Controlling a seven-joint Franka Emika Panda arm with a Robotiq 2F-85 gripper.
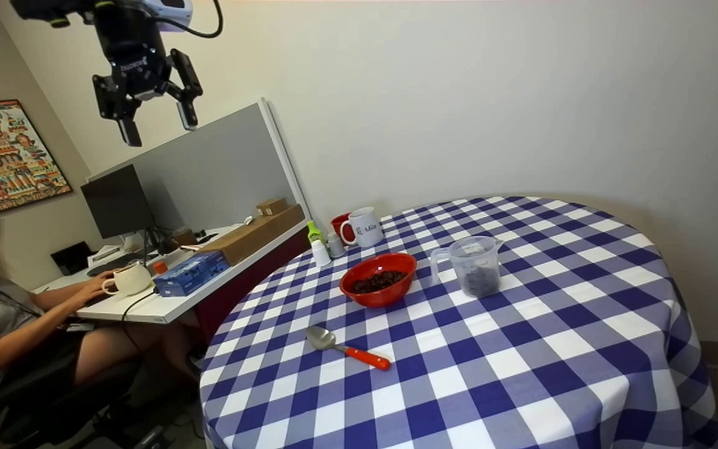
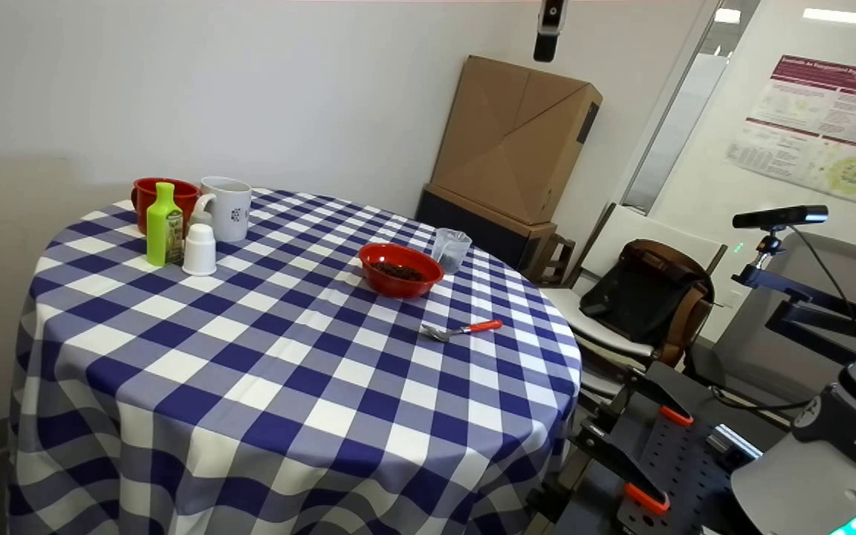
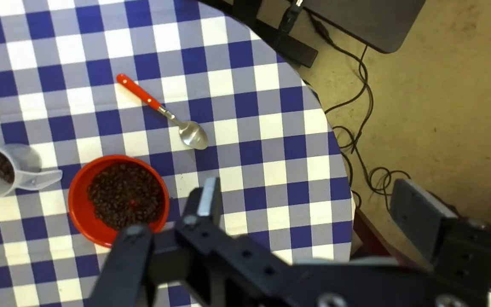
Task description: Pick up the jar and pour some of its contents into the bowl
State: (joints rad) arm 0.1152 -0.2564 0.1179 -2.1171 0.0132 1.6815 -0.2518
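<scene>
Spillage looks the likeliest trouble. The jar (image 1: pixel 476 274) stands upright on the checked tablecloth (image 1: pixel 521 374), just beside the bowl (image 1: pixel 379 300), its handle (image 3: pixel 43 179) toward the bowl and its spout (image 1: pixel 498 242), as far as it shows, facing away; tipped straight over without a turn, it would shed pieces across the handle side instead of the lip. Its dark pieces (image 3: pixel 4 167) are few and lie low, so nothing may fall until the angle is steep, and then all could slide together, though only some are wanted. The bowl already carries a broad layer (image 3: pixel 122 196) of similar pieces, which could make late arrivals bounce out; whether any of that counts as the wanted pour I cannot tell. The gripper (image 1: pixel 160 128) hangs high and well apart from the jar, its 2 fingers (image 1: pixel 188 116) spread wide with nothing between them. On the way down, 1 finger could clip the bowl's rim if it goes for the handle, since that gap is narrow, and the knock might tip either vessel. The jar's wall is see-through and seems light: its edge is easy to misjudge, too hard a squeeze may flex it, too soft may let it swivel mid-tilt. The spoon (image 1: pixel 366 358) lies apart from both, a hazard only if a low sweep catches it.
</scene>
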